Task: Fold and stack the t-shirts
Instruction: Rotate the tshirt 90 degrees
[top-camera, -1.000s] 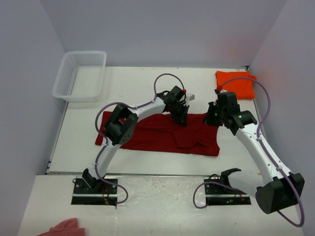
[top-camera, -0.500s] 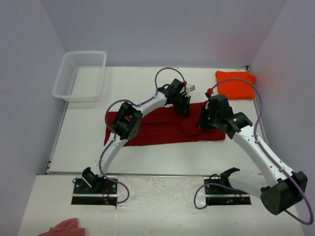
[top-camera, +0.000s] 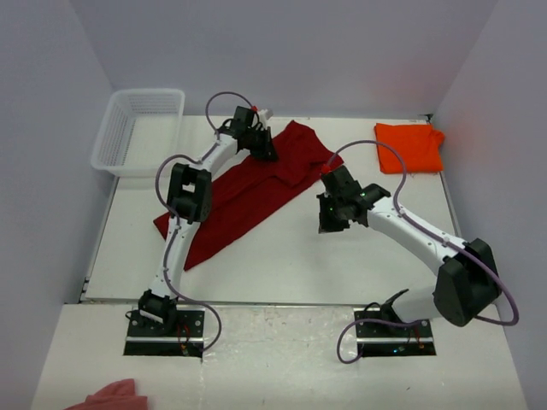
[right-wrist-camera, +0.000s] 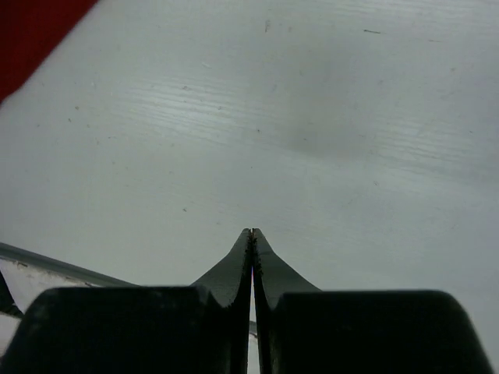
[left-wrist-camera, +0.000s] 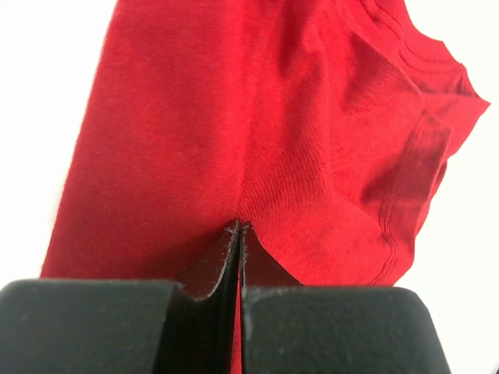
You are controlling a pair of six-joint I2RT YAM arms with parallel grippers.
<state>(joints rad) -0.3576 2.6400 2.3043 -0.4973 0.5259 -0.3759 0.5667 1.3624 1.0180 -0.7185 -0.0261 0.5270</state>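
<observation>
L gripper (left-wrist-camera: 238,232) jaws pinch red shirt (top-camera: 226,205); R gripper (right-wrist-camera: 251,234) jaws pressed together, empty. Cloth looks light, limp, drapey: I'd take it at corners/hems w/ both.

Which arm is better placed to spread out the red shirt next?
Probably left: the left gripper is shut on the red shirt, while the right gripper is shut, empty, over bare table.
</observation>
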